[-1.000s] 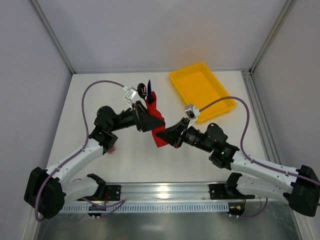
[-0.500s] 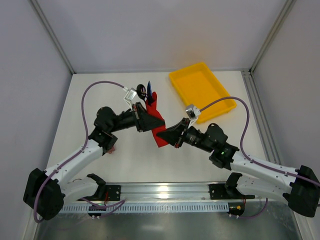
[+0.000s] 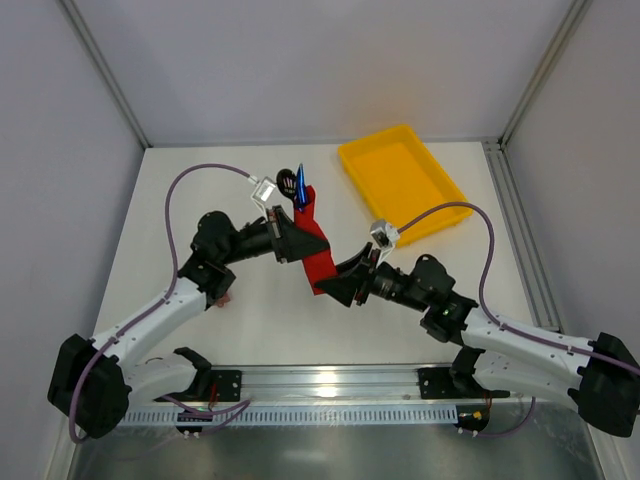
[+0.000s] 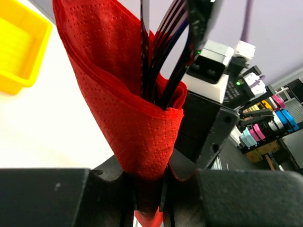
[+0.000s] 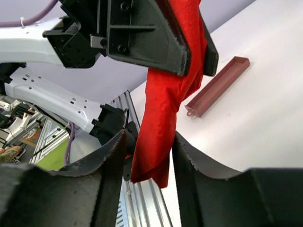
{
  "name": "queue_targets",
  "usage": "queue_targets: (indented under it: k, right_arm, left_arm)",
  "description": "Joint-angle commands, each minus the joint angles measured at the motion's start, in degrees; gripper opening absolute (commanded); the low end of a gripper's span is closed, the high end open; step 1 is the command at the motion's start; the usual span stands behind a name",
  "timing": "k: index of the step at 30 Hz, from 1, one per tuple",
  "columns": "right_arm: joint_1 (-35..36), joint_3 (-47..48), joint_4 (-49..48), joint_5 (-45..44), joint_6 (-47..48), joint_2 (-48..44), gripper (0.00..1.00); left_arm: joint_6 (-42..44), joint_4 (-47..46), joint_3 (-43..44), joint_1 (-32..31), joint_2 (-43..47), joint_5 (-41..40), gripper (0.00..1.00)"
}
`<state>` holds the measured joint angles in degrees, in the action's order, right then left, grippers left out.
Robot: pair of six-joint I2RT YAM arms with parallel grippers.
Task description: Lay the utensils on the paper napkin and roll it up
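Note:
The red paper napkin (image 3: pixel 313 250) is rolled into a cone around the utensils. The black one (image 3: pixel 285 181) and the blue-purple one (image 3: pixel 299 186) stick out of its far end. My left gripper (image 3: pixel 298 243) is shut on the middle of the roll and holds it above the table. In the left wrist view the napkin (image 4: pixel 124 106) rises from the shut gripper (image 4: pixel 149 189) with dark utensil heads (image 4: pixel 166 61) inside. My right gripper (image 3: pixel 338 286) is open, its fingers either side of the roll's hanging lower end (image 5: pixel 163 132).
A yellow tray (image 3: pixel 440 205) stands at the back right. A long, narrow brownish-red open tray lies on the table under the left arm and also shows in the top view (image 3: pixel 222 299). A metal rail (image 3: pixel 330 385) runs along the near edge.
My right arm has barely moved, but its gripper has opened around the roll's end. The roll has tilted slightly, so the blue utensil tip shows more.

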<state>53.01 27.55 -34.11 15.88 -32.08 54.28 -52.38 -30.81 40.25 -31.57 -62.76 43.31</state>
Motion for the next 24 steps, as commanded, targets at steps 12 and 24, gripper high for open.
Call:
queue_targets:
  k: [12,24]
  right_arm:
    - [-14.0,5.3,10.6,9.5,0.6,-3.7,0.65]
    - [-31.0,18.4,51.9,-24.2,-9.6,1.4,0.65]
  left_arm:
    - [2.5,0.8,4.7,0.3,-5.8,-1.1,0.00]
    - [0.4,9.5,26.0,0.1,-29.3,-8.6,0.00]
